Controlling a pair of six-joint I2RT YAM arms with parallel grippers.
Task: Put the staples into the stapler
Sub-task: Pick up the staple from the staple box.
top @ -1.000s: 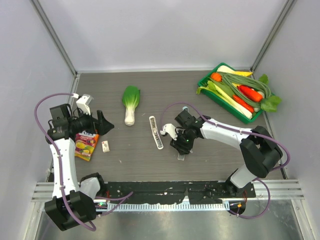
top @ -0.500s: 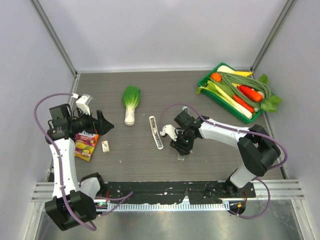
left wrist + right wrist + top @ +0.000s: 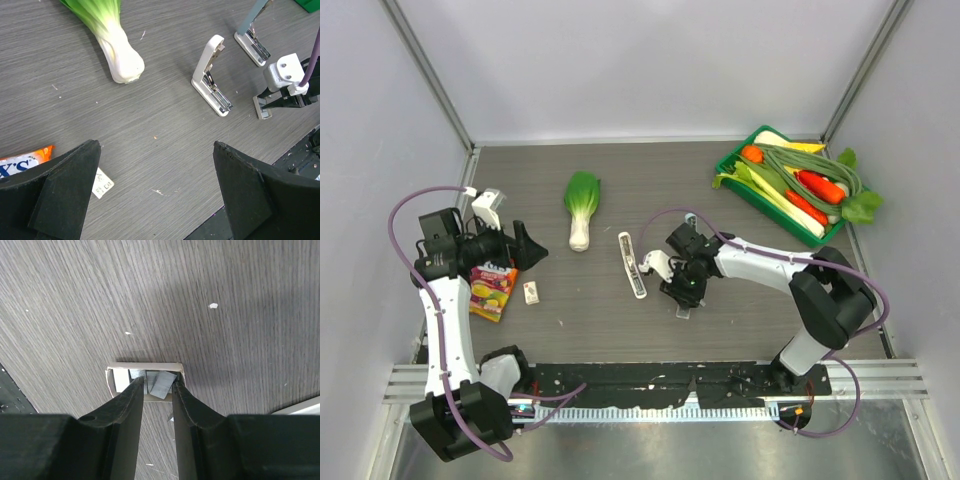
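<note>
Hemming the dark wood-grain table [image 3: 590,330] are pale walls on the left, far and right sides, with a black rail [image 3: 650,380] along the near edge. A green tray [image 3: 757,207] of vegetables fills the far right corner. A bok choy [image 3: 582,205] lies left of the middle. A snack packet [image 3: 492,288] and a small whitish printed box [image 3: 531,292] sit by the left edge. Bare wood runs across the near middle and along the far wall.

The stapler [image 3: 633,265] lies near the middle, hinged open, with its white top raised off the metal channel. It lies just left of the right arm. In the left wrist view a blue-grey bar [image 3: 252,20] stands a little beyond it.

The right gripper [image 3: 685,298] points down at the open staple box [image 3: 144,366], which rests on the table just right of the stapler. Its jaws are drawn to a narrow gap, with the tips dipped inside the box. A grey strip of staples [image 3: 161,382] lies between them. Whether they pinch it cannot be told.

The left gripper [image 3: 155,145] hovers over the left side above the snack packet. Its jaws are spread wide and hold nothing.
</note>
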